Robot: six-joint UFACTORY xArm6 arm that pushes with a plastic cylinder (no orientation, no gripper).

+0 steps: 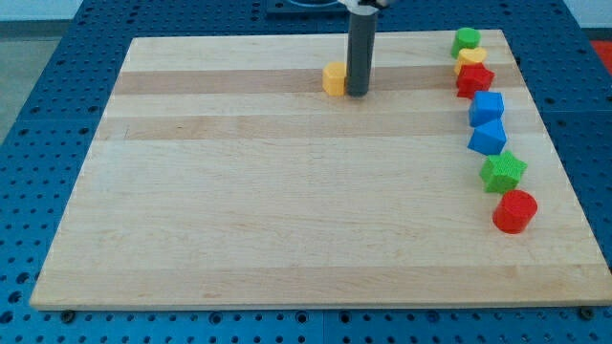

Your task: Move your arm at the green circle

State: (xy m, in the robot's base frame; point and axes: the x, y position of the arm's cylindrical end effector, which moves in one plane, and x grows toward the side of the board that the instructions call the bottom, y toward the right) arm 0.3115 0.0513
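The green circle (pixel 467 39) sits at the view's top right, at the head of a column of blocks near the board's right edge. My tip (pixel 357 93) rests on the board near the top centre, far to the left of the green circle. A yellow block (pixel 334 78) touches the rod on its left side.
Below the green circle run a yellow block (pixel 470 57), a red star-like block (pixel 474 79), two blue blocks (pixel 487 107) (pixel 488 138), a green star-like block (pixel 503 172) and a red cylinder (pixel 514 211). The wooden board (pixel 287 210) lies on a blue perforated table.
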